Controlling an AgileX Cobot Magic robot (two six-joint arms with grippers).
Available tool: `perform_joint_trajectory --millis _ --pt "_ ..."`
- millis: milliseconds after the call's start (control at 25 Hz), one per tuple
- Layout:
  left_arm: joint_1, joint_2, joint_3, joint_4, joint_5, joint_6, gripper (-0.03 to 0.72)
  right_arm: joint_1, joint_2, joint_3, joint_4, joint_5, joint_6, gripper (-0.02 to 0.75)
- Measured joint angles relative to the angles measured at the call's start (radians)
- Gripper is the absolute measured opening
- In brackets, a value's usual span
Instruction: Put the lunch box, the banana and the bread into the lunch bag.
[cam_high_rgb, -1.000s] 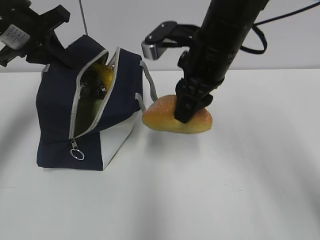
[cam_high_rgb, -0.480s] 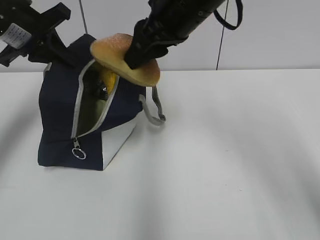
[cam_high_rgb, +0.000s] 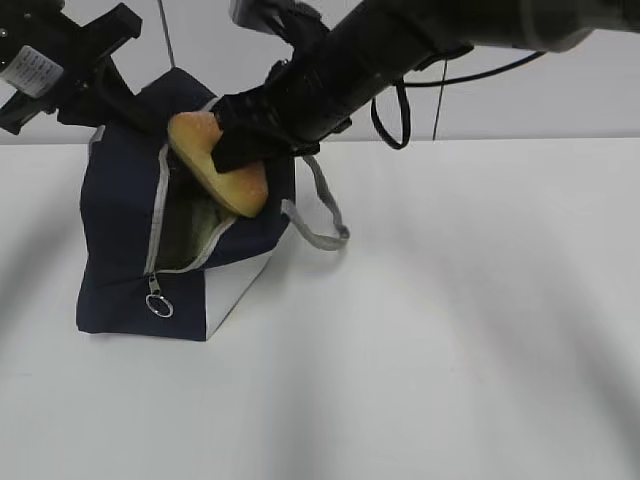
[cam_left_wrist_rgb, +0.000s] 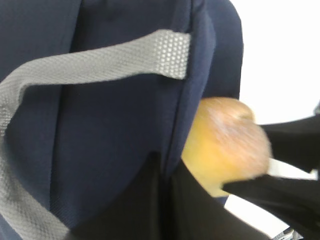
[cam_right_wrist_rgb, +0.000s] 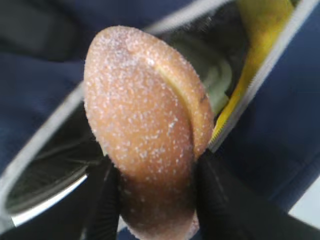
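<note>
- The worktop (cam_high_rgb: 450, 330) was white and carried the lunch bag (cam_high_rgb: 120, 250), which stood unzipped with its opening gaping upward.
- My left tool (cam_left_wrist_rgb: 165, 200) was pinched shut on the bag's navy fabric at the back edge.
- My right tool (cam_right_wrist_rgb: 152, 200) clamped the bread (cam_right_wrist_rgb: 142, 135) between its fingers, tilted over the bag's mouth.
- The banana (cam_right_wrist_rgb: 260, 30) lay inside the bag.

Bread (cam_high_rgb: 215, 165) at lunch bag (cam_high_rgb: 120, 240) mouth (banana (cam_right_wrist_rgb: 255, 55) inside).
</note>
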Motion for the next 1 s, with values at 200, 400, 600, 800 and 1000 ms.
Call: perform_joint_trajectory --millis 200,400,600,800,1000 --pt "0.000 0.001 0.000 -0.003 0.000 0.000 -0.003 0.000 0.061 -0.001 0.010 -0.028 0.191 0.329" --pt "0.000 0.001 0.000 -0.004 0.000 0.000 -0.003 0.000 0.099 -0.005 0.199 -0.064 0.162 0.516" --pt "0.001 0.001 0.000 -0.004 0.000 0.000 -0.003 0.000 0.105 -0.009 0.262 -0.066 0.120 0.579" --pt "0.002 0.001 0.000 -0.004 0.004 0.000 -0.003 -0.005 0.100 -0.010 0.253 -0.056 0.097 0.579" --pt "0.002 0.001 0.000 -0.004 0.006 0.000 -0.003 -0.013 0.091 -0.011 0.236 -0.007 0.088 0.580"
